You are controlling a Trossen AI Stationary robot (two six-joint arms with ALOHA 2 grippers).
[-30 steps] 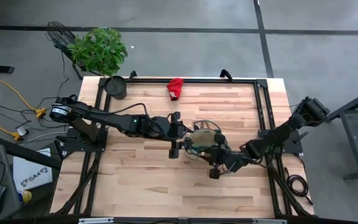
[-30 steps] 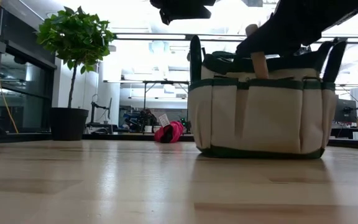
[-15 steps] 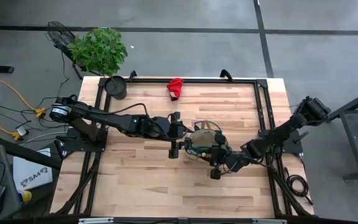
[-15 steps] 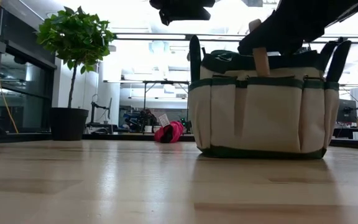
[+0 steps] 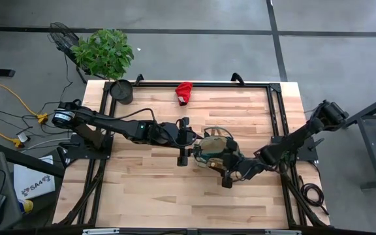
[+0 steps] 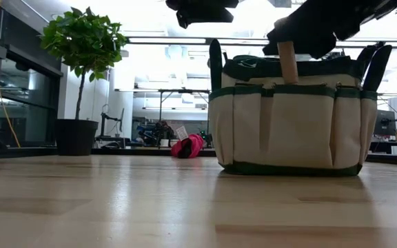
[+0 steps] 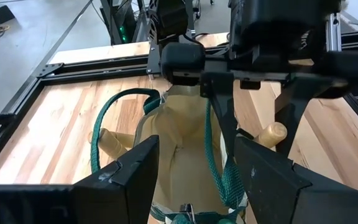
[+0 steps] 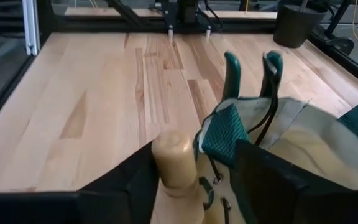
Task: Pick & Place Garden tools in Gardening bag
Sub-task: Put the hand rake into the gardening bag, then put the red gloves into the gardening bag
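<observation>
The tan gardening bag (image 5: 211,147) with green trim stands upright on its base mid-table; it also shows in the low view (image 6: 288,124). A wooden tool handle (image 6: 287,63) sticks up from a pocket on its near side, and other wooden handles (image 7: 108,140) stick out of it. My right gripper (image 8: 194,180) is open just above the bag's near right rim, its fingers on either side of that handle's top (image 8: 174,158). My left gripper (image 5: 185,141) is open and empty beside the bag's left side. The red glove (image 5: 184,92) lies at the far edge. My right gripper's fingers stand on either side of the wooden handle's top end (image 8: 174,155), coming from above and the table's right. One finger (image 8: 129,180) is right beside the handle, and I cannot tell whether it touches. The handle stands in the bag's pocket.
A black pot (image 5: 121,91) with a green plant stands at the table's far left corner. A black metal frame (image 5: 274,117) runs along the table's edges. Bare wood lies along the near side of the table (image 5: 149,196).
My right gripper has gone up a little from the bag's rim and the wooden handle. The handle stays standing in the bag's pocket, and the bag's near right rim has straightened.
</observation>
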